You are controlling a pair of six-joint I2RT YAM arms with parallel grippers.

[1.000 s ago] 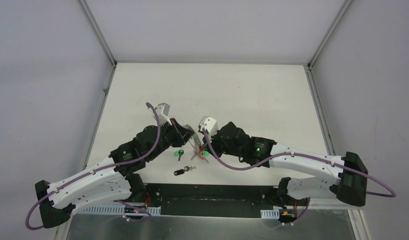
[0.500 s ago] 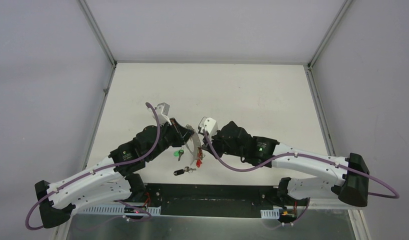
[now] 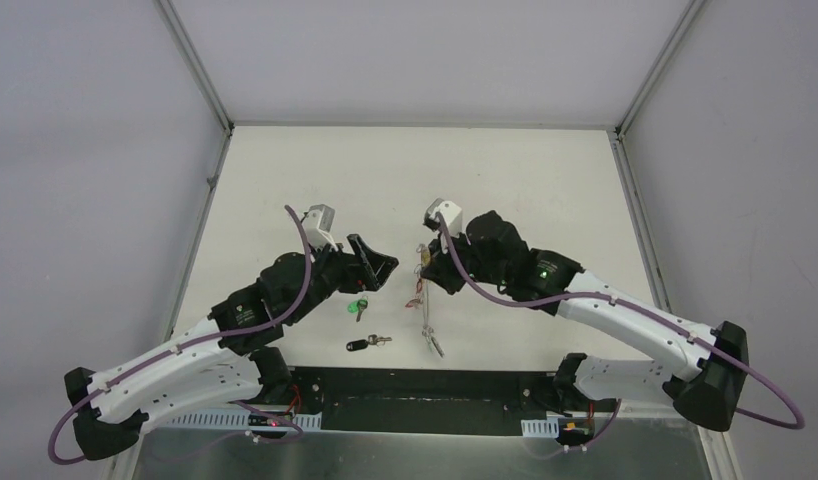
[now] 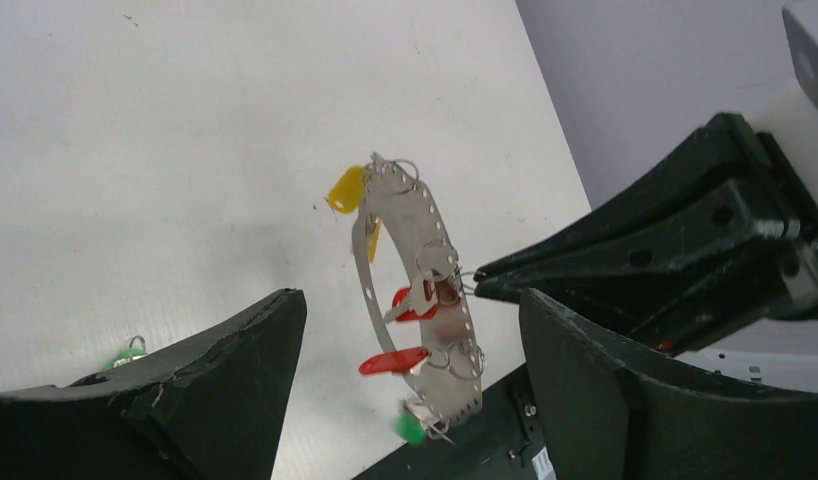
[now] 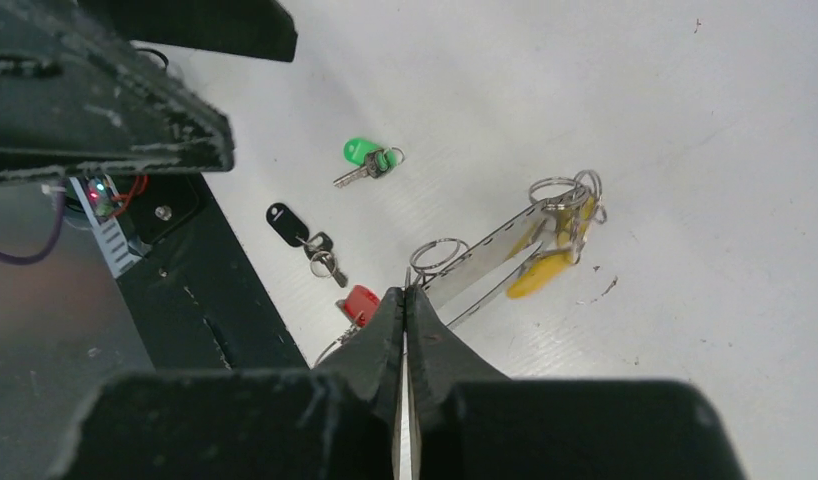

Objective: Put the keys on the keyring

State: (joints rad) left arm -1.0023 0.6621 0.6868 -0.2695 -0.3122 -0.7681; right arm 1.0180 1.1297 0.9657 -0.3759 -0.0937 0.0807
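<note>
The keyring (image 3: 426, 318) is a thin grey perforated band strung with red, yellow and green capped keys. It hangs from my right gripper (image 3: 426, 272), which is shut on its edge (image 5: 406, 290). My left gripper (image 3: 377, 258) stands open just left of it, touching nothing. In the left wrist view the keyring (image 4: 437, 262) dangles between my spread fingers (image 4: 235, 380). Two loose keys lie on the table: the green-capped key (image 3: 360, 304) under the left gripper and the black-capped key (image 3: 361, 344) near the front edge. Both also show in the right wrist view, green (image 5: 363, 153) and black (image 5: 284, 222).
The black base plate (image 3: 415, 385) runs along the table's near edge, just below the black-capped key and the keyring's lower end. White table (image 3: 505, 190) stretches behind both arms. Side walls close it in left and right.
My left gripper has opened and let go of the keyring, drawing back slightly. The right gripper has carried the keyring right and farther back, and it now hangs stretched out.
</note>
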